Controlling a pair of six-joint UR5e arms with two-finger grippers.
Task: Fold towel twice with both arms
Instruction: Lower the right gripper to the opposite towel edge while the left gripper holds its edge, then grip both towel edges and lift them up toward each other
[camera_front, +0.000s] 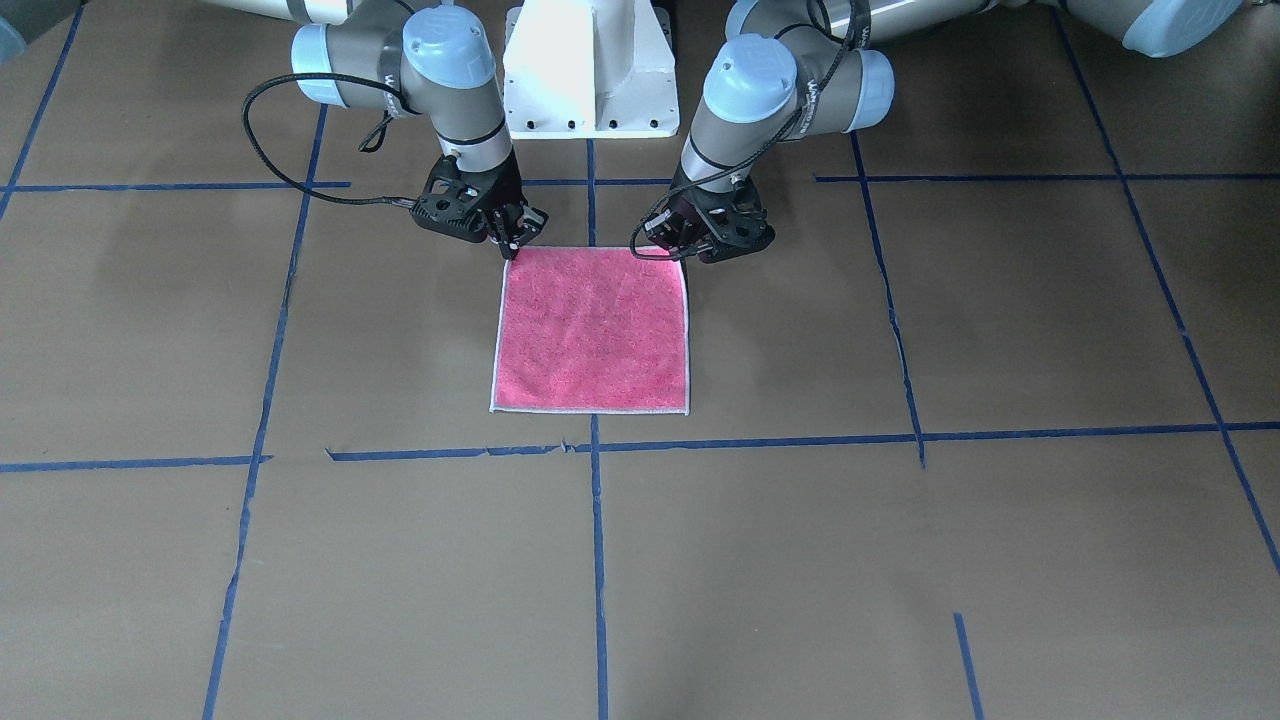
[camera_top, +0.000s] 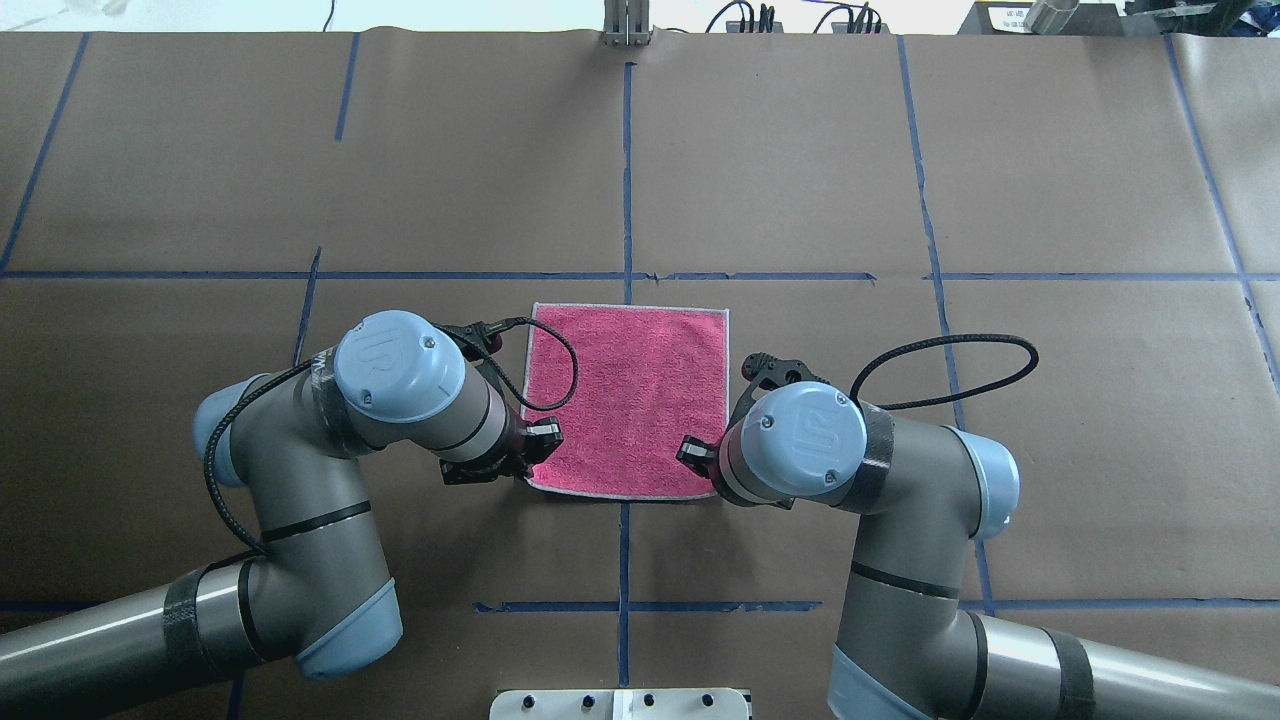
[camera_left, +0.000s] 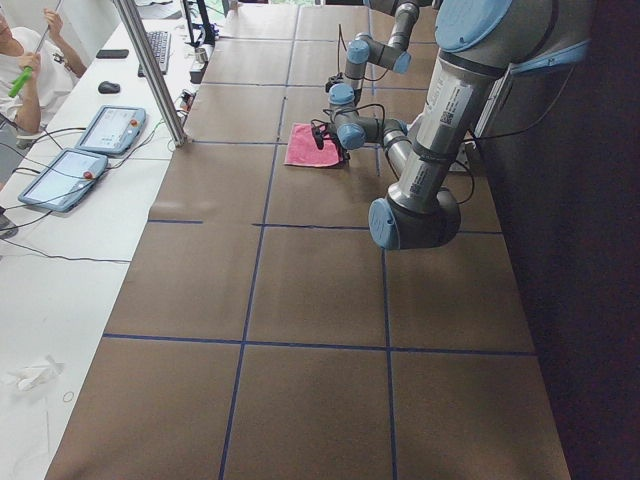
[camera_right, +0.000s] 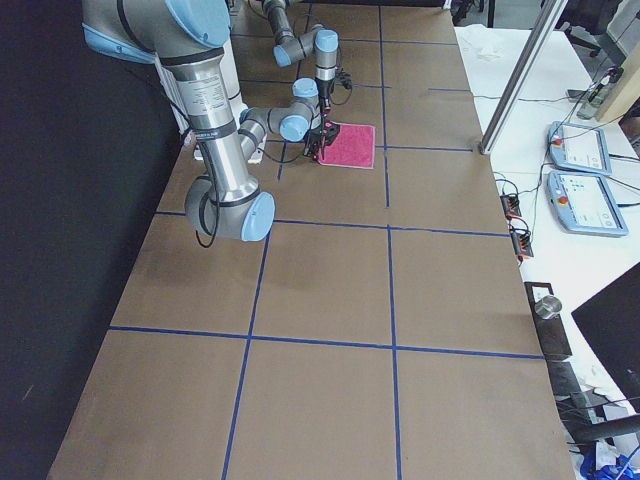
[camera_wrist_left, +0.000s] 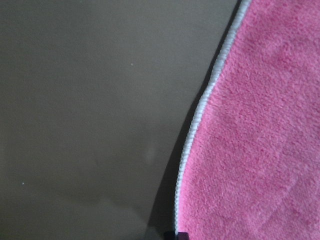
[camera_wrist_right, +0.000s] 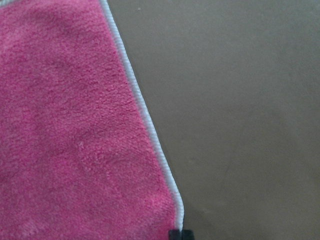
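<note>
the flat towel (camera_front: 590, 330) stretches away from the left gripper (camera_front: 686, 250) and right gripper (camera_front: 512, 243), which sit at its robot-side corners; i cannot tell whether they pinch.

I have the left arm (camera_top: 300, 520) and right arm (camera_top: 905, 530) bent, wrists aimed down, left gripper (camera_front: 688, 250) and right gripper (camera_front: 511, 243) held low, fingers pinched together.
</note>
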